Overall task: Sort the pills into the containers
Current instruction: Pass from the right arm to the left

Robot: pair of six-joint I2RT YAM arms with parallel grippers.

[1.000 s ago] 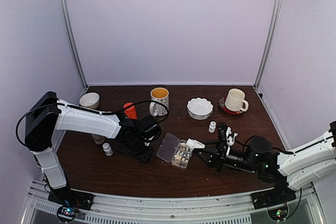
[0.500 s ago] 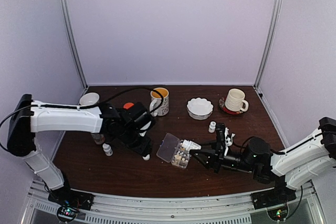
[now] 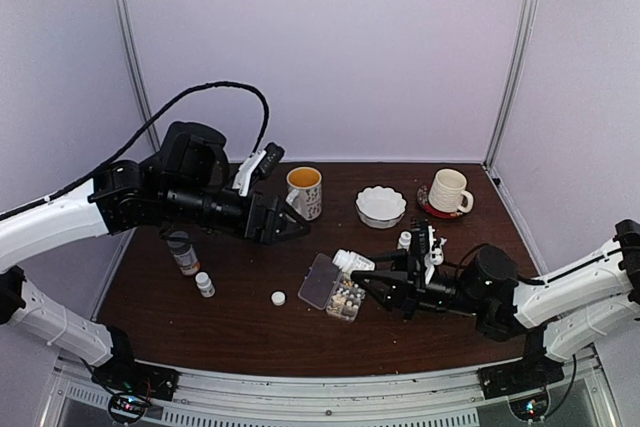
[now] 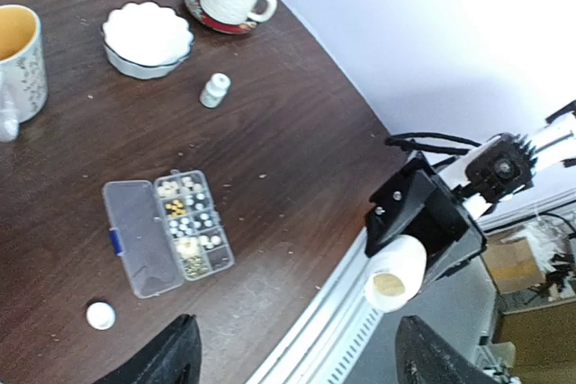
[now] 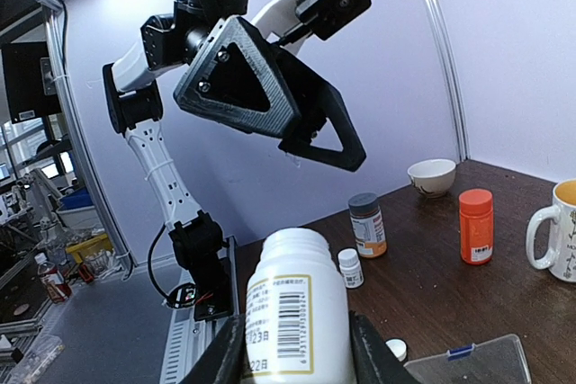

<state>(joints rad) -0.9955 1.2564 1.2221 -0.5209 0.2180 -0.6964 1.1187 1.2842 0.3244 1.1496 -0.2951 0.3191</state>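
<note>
The clear organizer box [image 3: 335, 294] lies open mid-table, lid folded left. Its compartments [image 4: 190, 229] hold whitish and tan pills [image 4: 183, 222]. My right gripper [image 3: 368, 275] is shut on a white uncapped bottle [image 3: 350, 260], held on its side high above the table. The bottle fills the right wrist view [image 5: 297, 317], and the left wrist view shows its open mouth [image 4: 392, 281]. My left gripper [image 3: 288, 223] is open, empty and raised high over the table, far from the box. Its fingertips [image 4: 173, 361] frame the bottom of the left wrist view.
A loose white cap [image 3: 278, 298] lies left of the box. A grey-capped bottle [image 3: 182, 252] and a small white bottle [image 3: 204, 284] stand at the left, another small white bottle [image 3: 404, 241] mid-right. A mug [image 3: 303, 191], white bowl [image 3: 380, 206] and cup on saucer [image 3: 447, 192] stand at the back.
My left arm has risen from table height to high above the table, leaving the white cap behind. My right gripper has lifted the bottle closer over the box.
</note>
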